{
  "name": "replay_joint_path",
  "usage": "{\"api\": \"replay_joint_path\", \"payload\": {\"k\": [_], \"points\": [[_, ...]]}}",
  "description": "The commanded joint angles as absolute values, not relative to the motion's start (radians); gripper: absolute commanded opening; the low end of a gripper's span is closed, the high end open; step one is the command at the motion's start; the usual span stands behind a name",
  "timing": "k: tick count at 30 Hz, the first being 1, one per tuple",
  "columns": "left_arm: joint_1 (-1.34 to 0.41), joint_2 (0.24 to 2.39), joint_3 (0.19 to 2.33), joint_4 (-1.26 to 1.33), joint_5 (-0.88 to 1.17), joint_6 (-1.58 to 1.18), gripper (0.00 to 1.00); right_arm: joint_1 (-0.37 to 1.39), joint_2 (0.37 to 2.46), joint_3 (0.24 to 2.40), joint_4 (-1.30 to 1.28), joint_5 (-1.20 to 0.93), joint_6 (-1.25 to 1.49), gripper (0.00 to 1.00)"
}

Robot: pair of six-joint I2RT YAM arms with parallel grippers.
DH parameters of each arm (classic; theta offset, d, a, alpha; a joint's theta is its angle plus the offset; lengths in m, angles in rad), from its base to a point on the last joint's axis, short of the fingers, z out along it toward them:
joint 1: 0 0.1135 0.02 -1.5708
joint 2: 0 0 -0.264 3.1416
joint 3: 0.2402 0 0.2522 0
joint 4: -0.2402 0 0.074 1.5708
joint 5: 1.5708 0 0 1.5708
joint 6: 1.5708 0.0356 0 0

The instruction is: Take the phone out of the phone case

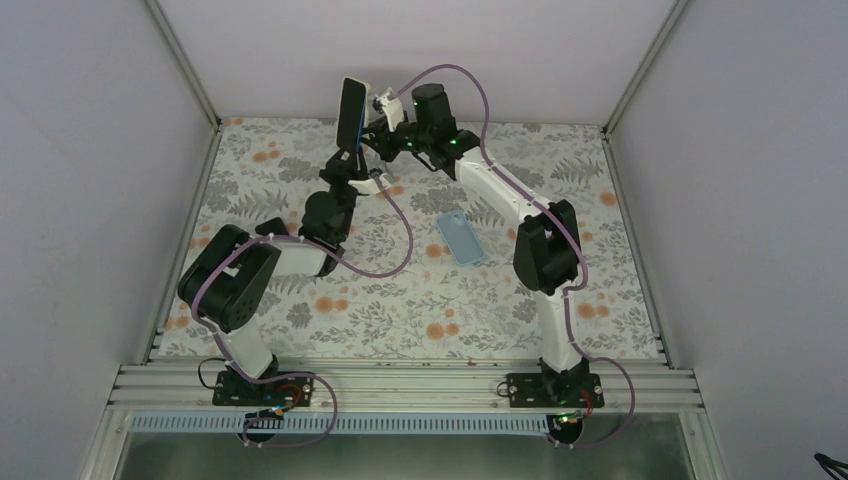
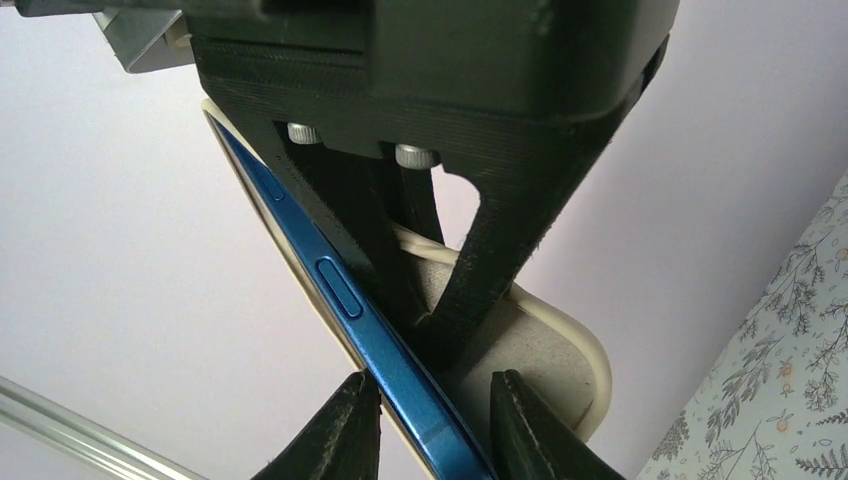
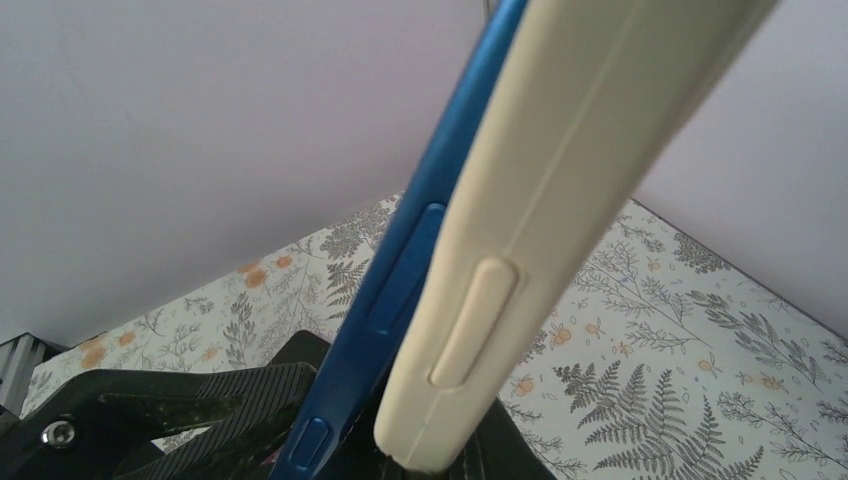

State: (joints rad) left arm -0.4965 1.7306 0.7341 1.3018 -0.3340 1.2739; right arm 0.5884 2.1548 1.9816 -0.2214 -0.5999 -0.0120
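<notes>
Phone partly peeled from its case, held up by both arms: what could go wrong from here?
1. The blue phone is up in mid-air; if the left hand catches only its thin edge, it could slip and drop.
2. The right hand seems to pinch just the lip of the cream case, which may flex and snap back over the phone.

The phone (image 1: 351,110) stands upright above the far side of the table (image 1: 400,320), the phone case (image 3: 520,230) against it. What may be another case (image 1: 461,238) lies right of centre.
</notes>
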Motion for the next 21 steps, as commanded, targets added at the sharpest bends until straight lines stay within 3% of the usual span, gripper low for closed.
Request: {"api": "replay_joint_path", "payload": {"k": [1,7,14,21], "points": [[-0.425,1.621,0.816,1.78,-0.431,1.277,0.14,0.612,2.207,1.911,-0.561,-0.631,-0.101,0.03],[-0.421,1.583,0.811,1.739,-0.444,1.251,0.02,0.601,2.201,1.904,-0.578,-0.563,-0.145,0.03],[-0.421,1.48,0.776,1.637,-0.461,1.189,0.02,0.525,2.198,1.883,-0.529,-0.373,-0.208,0.03],[-0.397,1.329,0.743,1.345,-0.438,1.06,0.02,0.489,2.153,1.86,-0.531,-0.087,-0.275,0.03]]}}
